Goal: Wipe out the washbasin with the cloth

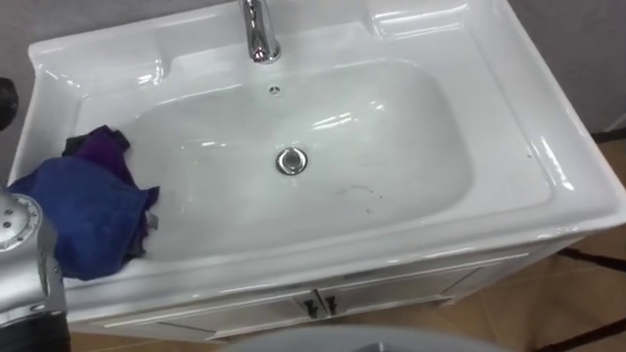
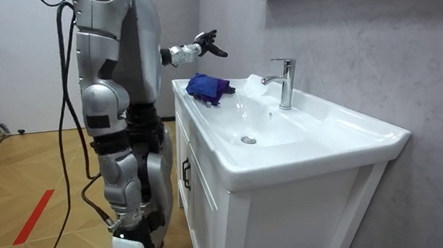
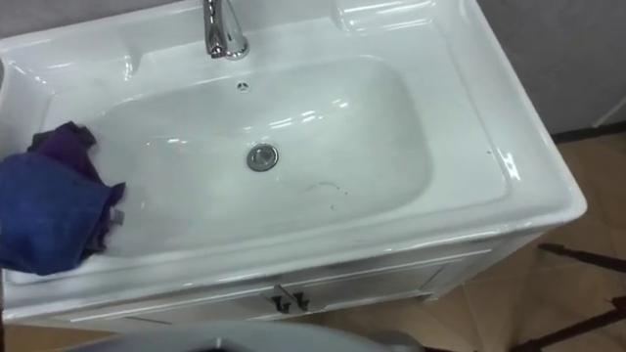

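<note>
Fingers [image 2: 215, 51] of left hand [image 2: 202, 47]: spread and loosely straight, released, grasping nothing. The hand is raised in the air above the far end of the basin [image 1: 548, 147], over the cloth [image 1: 83, 210] and clear of it. A dark shape at the left edge of the left eye view is possibly part of this hand; too little of it shows to confirm.

Cloth: blue, with a purple part bunched at its back edge. It lies crumpled on the basin's left side, partly on the rim and partly hanging down the bowl's left slope. No hand touches it.

Basin: white and glossy, with a wide shallow bowl. The drain [image 1: 290, 160] sits at the bowl's middle. An overflow hole [image 1: 275, 90] is in the back wall above the drain. The tap [image 1: 259, 34] is chrome and stands upright on the back rim, behind the hole. A few thin dark marks [image 1: 362, 194] lie on the bowl floor, right of the drain and well apart from the cloth.

Below the basin is a white cabinet [image 1: 411, 284] with two doors. Their dark handles [image 1: 318, 305] meet side by side at the middle.

The robot stands upright at the cabinet front, towards the cloth end, on a wooden floor [image 2: 15, 172]. A grey wall [image 2: 382, 65] runs behind the tap.
</note>
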Robot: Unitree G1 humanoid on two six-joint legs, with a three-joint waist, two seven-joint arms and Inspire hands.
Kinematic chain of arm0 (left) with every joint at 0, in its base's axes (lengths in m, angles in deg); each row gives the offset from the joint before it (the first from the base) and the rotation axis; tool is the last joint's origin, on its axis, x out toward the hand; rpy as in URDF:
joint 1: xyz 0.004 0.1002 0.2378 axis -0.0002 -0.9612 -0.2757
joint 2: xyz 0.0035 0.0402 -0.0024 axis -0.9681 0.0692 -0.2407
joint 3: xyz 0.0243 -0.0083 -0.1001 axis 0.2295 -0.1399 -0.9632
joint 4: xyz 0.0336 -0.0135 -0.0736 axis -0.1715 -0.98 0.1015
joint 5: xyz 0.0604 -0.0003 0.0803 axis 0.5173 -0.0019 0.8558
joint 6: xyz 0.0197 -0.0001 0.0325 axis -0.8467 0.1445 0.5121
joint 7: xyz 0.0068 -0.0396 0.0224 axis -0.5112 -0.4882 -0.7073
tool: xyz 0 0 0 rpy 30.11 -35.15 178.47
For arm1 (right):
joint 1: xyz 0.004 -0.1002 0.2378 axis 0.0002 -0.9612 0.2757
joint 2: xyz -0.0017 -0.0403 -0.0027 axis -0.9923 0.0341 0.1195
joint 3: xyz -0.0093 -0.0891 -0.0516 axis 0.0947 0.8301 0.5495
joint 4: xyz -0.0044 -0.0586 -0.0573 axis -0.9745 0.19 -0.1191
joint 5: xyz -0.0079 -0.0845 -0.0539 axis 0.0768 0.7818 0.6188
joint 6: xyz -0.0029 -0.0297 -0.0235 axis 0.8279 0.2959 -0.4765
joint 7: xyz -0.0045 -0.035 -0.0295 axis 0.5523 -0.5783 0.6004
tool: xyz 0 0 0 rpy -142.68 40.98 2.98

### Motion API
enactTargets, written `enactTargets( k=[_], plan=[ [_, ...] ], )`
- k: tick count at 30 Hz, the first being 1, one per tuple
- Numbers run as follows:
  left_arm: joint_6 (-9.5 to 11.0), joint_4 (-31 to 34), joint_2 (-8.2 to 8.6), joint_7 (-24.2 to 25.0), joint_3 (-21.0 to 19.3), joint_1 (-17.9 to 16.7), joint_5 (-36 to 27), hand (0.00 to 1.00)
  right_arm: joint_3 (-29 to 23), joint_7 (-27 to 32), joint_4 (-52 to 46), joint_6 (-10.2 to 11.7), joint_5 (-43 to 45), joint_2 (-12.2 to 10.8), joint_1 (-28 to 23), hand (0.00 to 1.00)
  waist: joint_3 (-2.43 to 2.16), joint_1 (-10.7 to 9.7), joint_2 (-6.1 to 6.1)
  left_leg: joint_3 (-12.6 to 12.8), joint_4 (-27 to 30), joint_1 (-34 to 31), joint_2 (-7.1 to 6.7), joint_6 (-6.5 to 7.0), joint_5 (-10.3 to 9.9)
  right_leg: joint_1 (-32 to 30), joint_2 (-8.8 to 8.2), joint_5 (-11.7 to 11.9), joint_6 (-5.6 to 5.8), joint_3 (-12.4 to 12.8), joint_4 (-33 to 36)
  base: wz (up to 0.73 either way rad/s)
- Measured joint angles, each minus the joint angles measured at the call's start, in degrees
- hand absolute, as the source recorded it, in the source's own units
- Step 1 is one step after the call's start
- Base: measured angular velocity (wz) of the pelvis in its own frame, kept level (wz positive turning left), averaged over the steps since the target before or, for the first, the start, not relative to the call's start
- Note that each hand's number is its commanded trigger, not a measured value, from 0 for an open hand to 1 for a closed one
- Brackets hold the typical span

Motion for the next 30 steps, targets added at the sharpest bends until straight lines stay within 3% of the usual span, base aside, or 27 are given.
enactTargets(
  k=[4, 9, 14, 18, 21, 25, 30],
  plan=[
    [-0.02, -5.4, -0.07, 0.07, -2.65, -1.09, -0.78, 0.0, -0.06, 0.02, 0.0, 0.0, 2.53, 0.67, 0.23, 0.0, -0.03, 2.62, 0.66, -1.08, 0.08, -0.2, -0.15, 0.0, 0.0, -0.04, -0.21, -0.04, 0.06, -0.65, 0.01, 0.14],
    [0.06, -12.0, -0.07, 0.12, -5.48, -5.13, -3.89, 0.0, 0.0, -0.12, -0.88, 0.07, 3.74, 0.84, 0.7, 0.0, -0.3, 4.33, 0.29, -3.16, 0.22, -0.49, -0.8, 0.2, 0.12, 0.22, -0.67, -0.55, 0.53, -3.04, -0.11, 0.26],
    [0.69, -16.15, -0.05, -0.01, -6.3, -9.32, -10.24, 0.0, 0.09, -0.95, -1.22, 0.1, 3.56, 1.03, 0.77, 0.0, -0.53, 6.8, -0.13, -3.33, 0.21, -0.45, -0.98, 0.2, 0.12, 0.56, -1.23, -0.65, 0.7, -4.03, -0.14, 0.08],
    [0.7, -21.71, -0.06, 0.07, -8.65, -10.48, -13.29, 0.0, -0.01, -1.42, -2.15, 0.06, 4.5, 1.14, 0.56, 0.0, -0.65, 8.45, -0.08, -3.46, 0.21, -0.7, -1.07, 0.22, 0.13, 0.46, -1.29, -0.68, 0.75, -4.1, -0.07, 0.04],
    [0.98, -27.58, -0.09, 0.18, -9.12, -11.9, -15.85, 0.0, -0.07, -1.65, -2.16, -0.02, 5.74, 1.91, 0.67, 0.0, -0.89, 8.13, 0.42, -3.91, 0.2, -0.65, -1.37, 0.44, 0.27, 0.81, -1.54, -0.73, 0.9, -4.29, 0.04, 0.03],
    [1.03, -32.24, 0.41, 0.3, -9.01, -13.81, -16.12, 0.0, -0.05, -2.28, -2.14, 0.02, 6.78, 2.05, 0.69, 0.0, -1.15, 7.25, -0.05, -3.95, 0.33, -0.64, -1.61, 0.66, 0.4, 0.98, -1.89, -0.99, 1.16, -4.45, 0.2, 0.08],
    [2.78, -40.06, 3.51, 0.77, -3.9, -15.64, -21.13, 0.0, 1.02, -2.85, -1.19, 0.53, 5.36, 2.1, 0.26, 0.0, -1.04, 6.63, -0.6, -3.82, 0.56, -0.51, -1.94, 0.67, 0.41, 0.91, -2.41, -1.11, 1.39, -4.32, 0.39, 0.0]
  ],
)
